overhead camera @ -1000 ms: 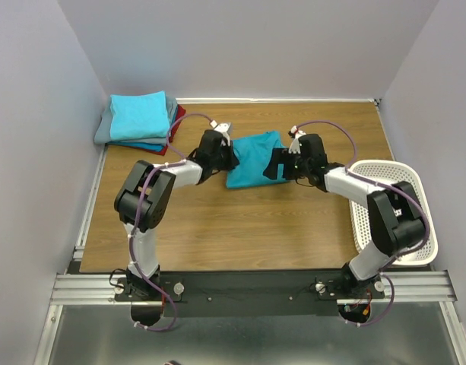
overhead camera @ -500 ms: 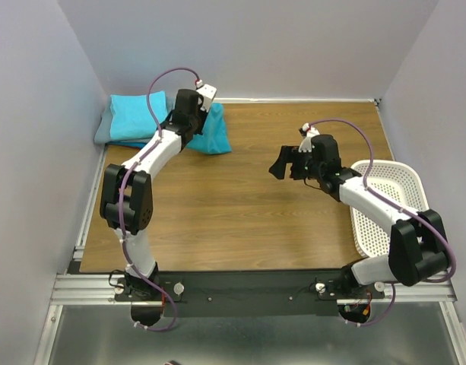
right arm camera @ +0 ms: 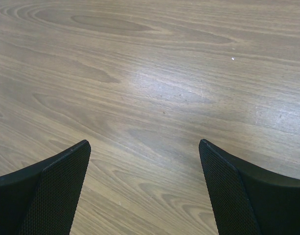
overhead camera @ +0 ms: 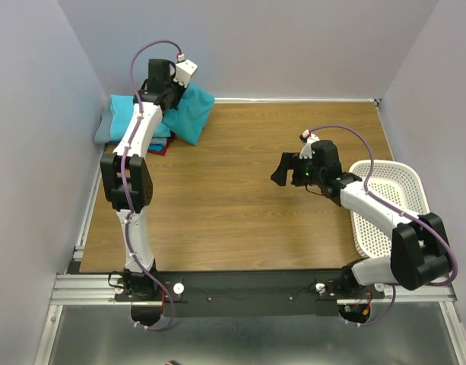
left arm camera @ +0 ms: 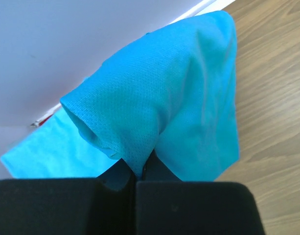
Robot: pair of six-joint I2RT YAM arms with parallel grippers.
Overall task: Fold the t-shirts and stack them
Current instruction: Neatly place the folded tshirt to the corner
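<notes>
My left gripper (overhead camera: 172,100) is shut on the folded teal-blue t-shirt (overhead camera: 188,112) and holds it in the air at the back left, beside the stack. In the left wrist view the shirt (left arm camera: 164,107) hangs from the closed jaws. The stack (overhead camera: 125,122) lies in the back left corner: a light turquoise tee on top, grey below, dark red (overhead camera: 160,147) at the bottom edge. My right gripper (overhead camera: 280,169) is open and empty above the bare wood right of centre; its fingers (right arm camera: 52,186) show spread apart in the right wrist view.
A white perforated plastic basket (overhead camera: 392,205) stands at the right edge of the table. Grey walls close in the back and both sides. The left arm stretches along the left side of the table.
My left gripper carried the folded teal-blue shirt from the table's middle to the back left, beside the stack. My right gripper stayed open and hardly moved.
</notes>
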